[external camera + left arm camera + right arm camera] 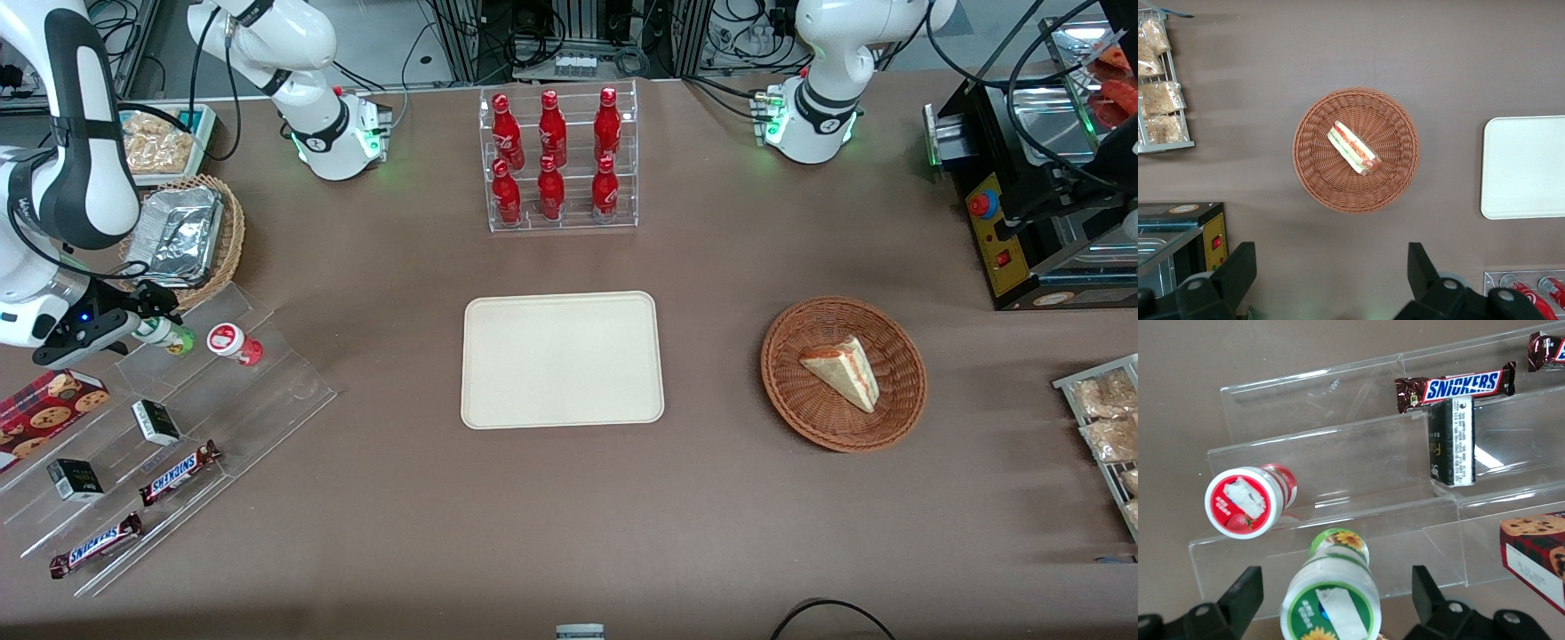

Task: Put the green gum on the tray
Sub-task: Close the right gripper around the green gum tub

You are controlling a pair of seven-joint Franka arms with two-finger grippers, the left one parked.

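Brown tabletop (400, 498) seen from the front: the cream tray (562, 359) sits bare mid-table, while the gripper (147, 322) hangs over the clear stepped rack (178, 427) at the working arm's end, right at the green gum (167, 335), with the red gum (235, 343) just beside it. Left wrist view catches the tray's edge (1523, 167) and a wicker basket (1356, 149). Right wrist view shows the fingers (1238, 593) spread wide either side of the green gum (1331, 597), not gripping yet, probably lining up a grab.

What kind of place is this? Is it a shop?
Probably a robot lab set up like a snack shop: cola bottles, Snickers bars, and a pincer at the green gum.
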